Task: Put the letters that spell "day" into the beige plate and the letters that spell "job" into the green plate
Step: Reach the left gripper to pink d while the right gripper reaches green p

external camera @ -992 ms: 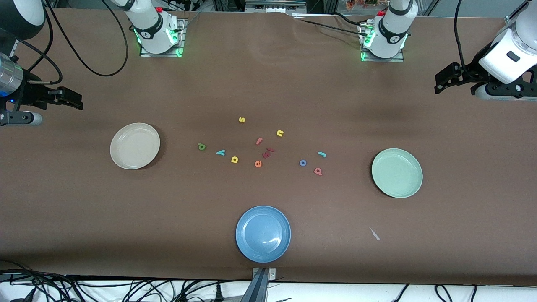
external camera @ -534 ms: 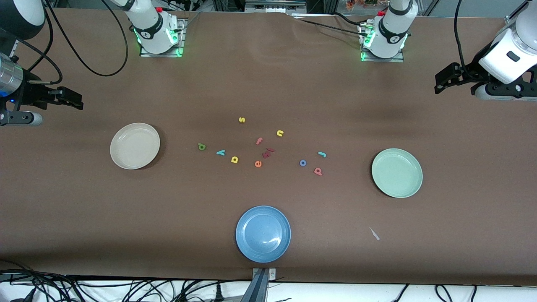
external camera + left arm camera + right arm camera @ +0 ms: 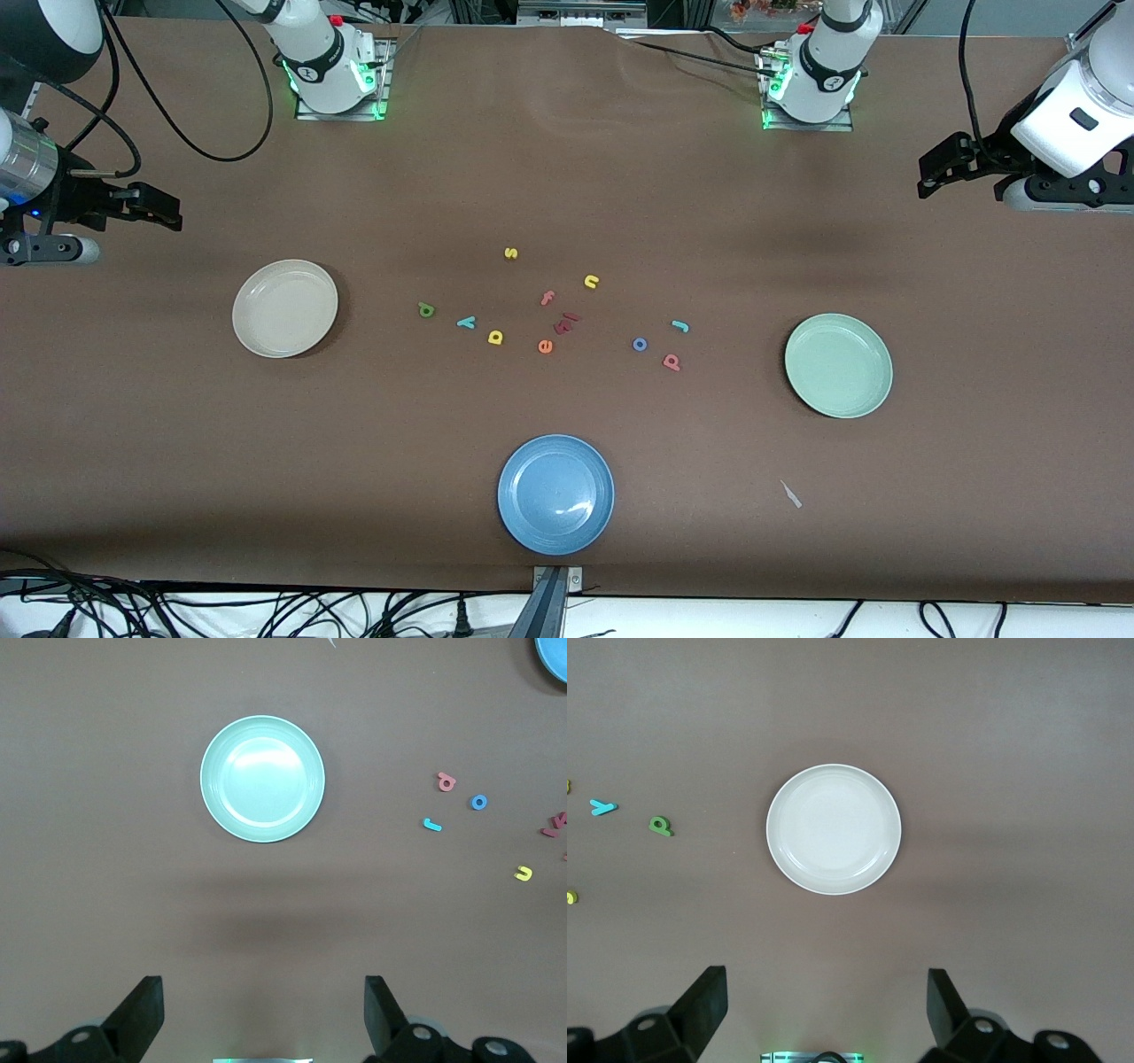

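Near the table's middle lie a green "d" (image 3: 426, 309), a teal "y" (image 3: 466, 322) and a yellow "a" (image 3: 495, 337). A teal "j" (image 3: 679, 326), a blue "o" (image 3: 640, 344) and a pink "b" (image 3: 671, 361) lie closer to the empty green plate (image 3: 838, 365). The beige plate (image 3: 284, 307) is empty too. My right gripper (image 3: 168, 215) hangs open, holding nothing, over the right arm's end of the table; its wrist view shows the beige plate (image 3: 834, 829). My left gripper (image 3: 930, 177) hangs open, holding nothing, over the left arm's end, with the green plate (image 3: 262, 779) in its wrist view.
Other letters lie among them: a yellow "s" (image 3: 510, 253), a yellow "n" (image 3: 592, 282), a pink "f" (image 3: 547, 298), dark red letters (image 3: 565, 322) and an orange "e" (image 3: 545, 346). A blue plate (image 3: 555, 494) sits near the front edge. A small pale scrap (image 3: 790, 494) lies nearer the camera than the green plate.
The right arm's hand has shifted slightly. The left arm, the letters and the plates have not moved.
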Controlling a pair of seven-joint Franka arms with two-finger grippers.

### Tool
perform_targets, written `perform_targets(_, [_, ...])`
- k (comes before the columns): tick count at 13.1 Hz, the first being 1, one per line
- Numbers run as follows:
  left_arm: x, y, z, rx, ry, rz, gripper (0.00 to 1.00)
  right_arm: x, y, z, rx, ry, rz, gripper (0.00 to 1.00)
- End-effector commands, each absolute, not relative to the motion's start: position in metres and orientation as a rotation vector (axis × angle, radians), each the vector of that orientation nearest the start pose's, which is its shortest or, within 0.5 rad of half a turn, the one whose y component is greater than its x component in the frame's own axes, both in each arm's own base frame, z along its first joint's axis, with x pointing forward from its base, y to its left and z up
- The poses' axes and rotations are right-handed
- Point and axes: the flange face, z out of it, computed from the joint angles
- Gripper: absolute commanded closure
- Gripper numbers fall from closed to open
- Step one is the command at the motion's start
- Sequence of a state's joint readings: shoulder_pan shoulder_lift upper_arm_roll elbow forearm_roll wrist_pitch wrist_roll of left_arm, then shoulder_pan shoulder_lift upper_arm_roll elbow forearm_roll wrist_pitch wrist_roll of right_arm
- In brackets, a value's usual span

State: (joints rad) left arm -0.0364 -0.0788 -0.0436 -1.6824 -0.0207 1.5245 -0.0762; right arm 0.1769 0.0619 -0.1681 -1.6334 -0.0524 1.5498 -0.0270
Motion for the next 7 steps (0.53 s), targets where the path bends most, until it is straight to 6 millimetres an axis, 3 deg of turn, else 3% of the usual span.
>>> perform_targets(1, [0.525, -0.047, 0.615, -3.143, 0.019, 0.139, 0.0, 0.565, 0.011, 0.557, -3.198, -0.087, 0.254, 0.0])
perform_targets(4, [0.535, -0.055, 0.593, -3.151, 0.036, 0.204, 0.0, 0.568, 0.023, 0.548, -3.196, -0.119, 0.282, 0.0])
perform_targets(7, [0.547, -0.082, 0.564, -3.135, 0.088, 0.278, 0.0, 0.569, 0.055, 0.528, -3.114, -0.155, 0.348, 0.0])
